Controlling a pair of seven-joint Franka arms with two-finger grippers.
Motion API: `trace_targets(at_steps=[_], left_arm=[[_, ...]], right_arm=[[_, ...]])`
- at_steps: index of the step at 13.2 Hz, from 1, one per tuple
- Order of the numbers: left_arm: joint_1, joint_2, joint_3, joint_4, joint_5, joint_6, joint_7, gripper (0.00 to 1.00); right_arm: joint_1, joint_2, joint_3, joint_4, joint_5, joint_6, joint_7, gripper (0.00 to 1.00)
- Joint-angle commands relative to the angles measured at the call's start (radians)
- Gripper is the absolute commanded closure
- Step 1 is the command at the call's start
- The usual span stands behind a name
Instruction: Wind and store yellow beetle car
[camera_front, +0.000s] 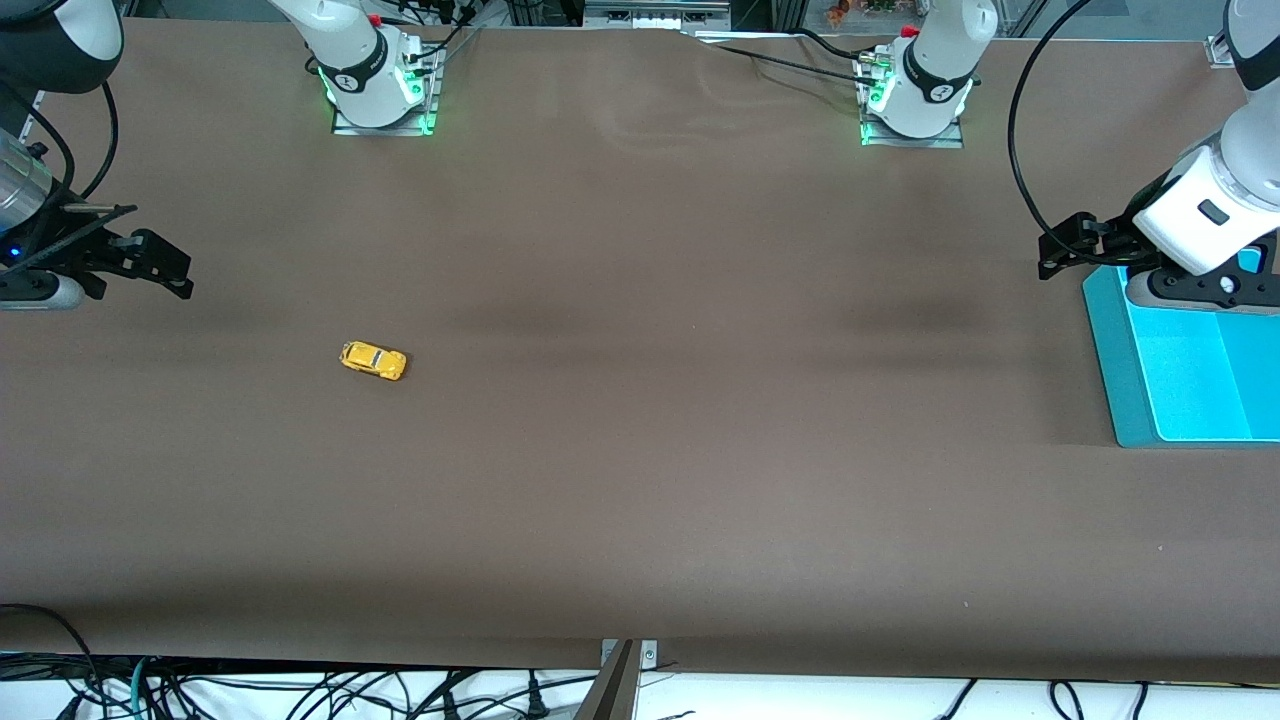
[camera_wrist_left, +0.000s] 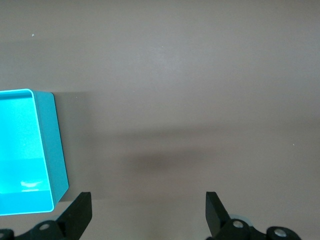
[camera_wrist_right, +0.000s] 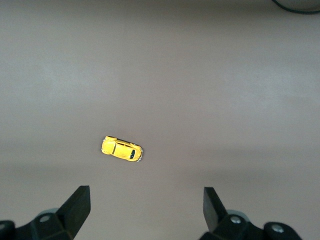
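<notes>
The yellow beetle car sits on its wheels on the brown table, toward the right arm's end. It also shows in the right wrist view, apart from the fingers. My right gripper is open and empty, up in the air over the table's end, away from the car. In its own view the right gripper has the car ahead of its fingers. My left gripper is open and empty, hovering beside the teal bin. In its own view the left gripper is over bare table next to the bin.
The teal bin stands at the left arm's end of the table and looks empty inside. The two arm bases stand along the table's edge farthest from the front camera. Cables hang below the nearest edge.
</notes>
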Motion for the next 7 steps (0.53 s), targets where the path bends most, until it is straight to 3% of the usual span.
trace_targets(at_steps=[1,7], left_arm=[[0.033,0.012,-0.003,0.031,-0.009,-0.018,0.015,0.00],[0.073,0.014,-0.003,0.033,-0.020,-0.013,0.016,0.00]], right_arm=[[-0.008,0.010,-0.004,0.031,0.014,-0.028,-0.014,0.00],[-0.003,0.012,-0.001,0.032,0.015,-0.027,-0.012,0.00]])
